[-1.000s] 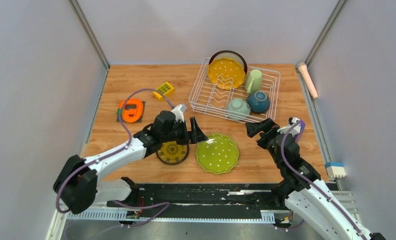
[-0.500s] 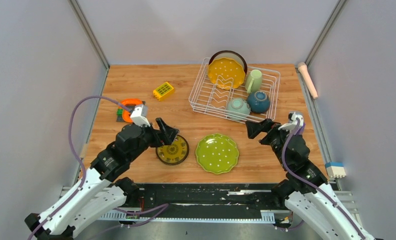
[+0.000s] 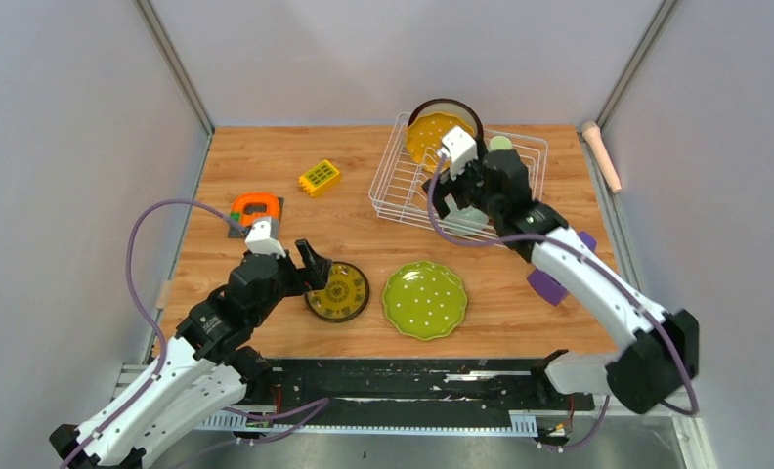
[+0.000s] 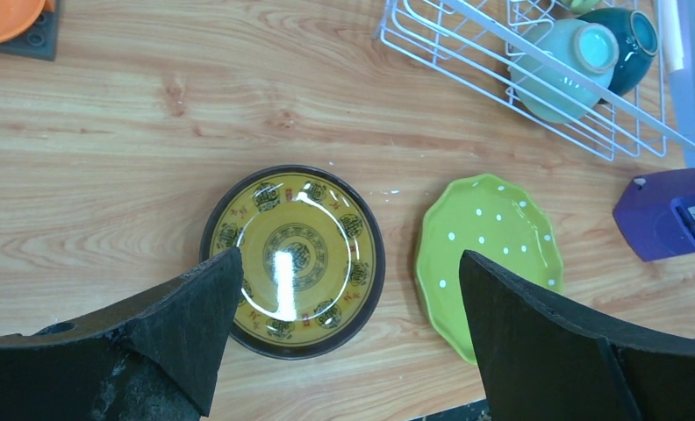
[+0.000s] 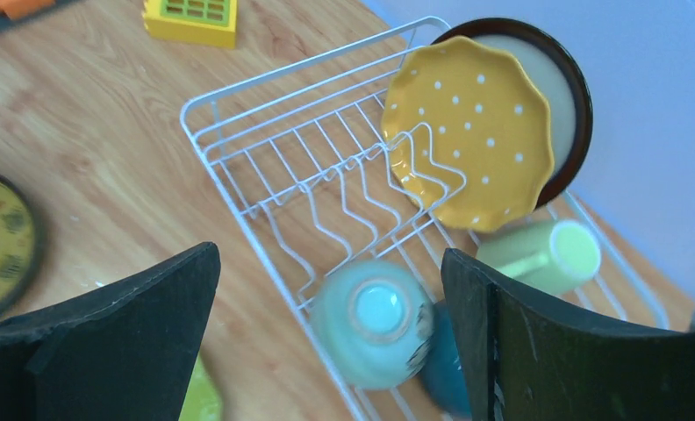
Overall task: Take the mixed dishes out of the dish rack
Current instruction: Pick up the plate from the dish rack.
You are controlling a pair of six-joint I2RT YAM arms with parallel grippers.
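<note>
While white wire dish rack [image 5: 265, 175] at far right corner holds upright scalloped dotted yellow plate [image 5: 467, 132], glossy mint bowl [image 5: 370, 320], right gripper [image 5: 326, 263] hovers over it, arm stretched, jaws spread; left gripper [image 4: 348, 289] spread above black yellow-patterned plate [image 4: 291, 259] near front edge.

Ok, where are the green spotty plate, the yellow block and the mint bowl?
Green spotty plate [image 3: 424, 300]: top view, middle of its face.
Yellow block [image 3: 321, 177]: top view, its top side.
Mint bowl [image 5: 375, 324]: right wrist view, middle of the bowl.
</note>
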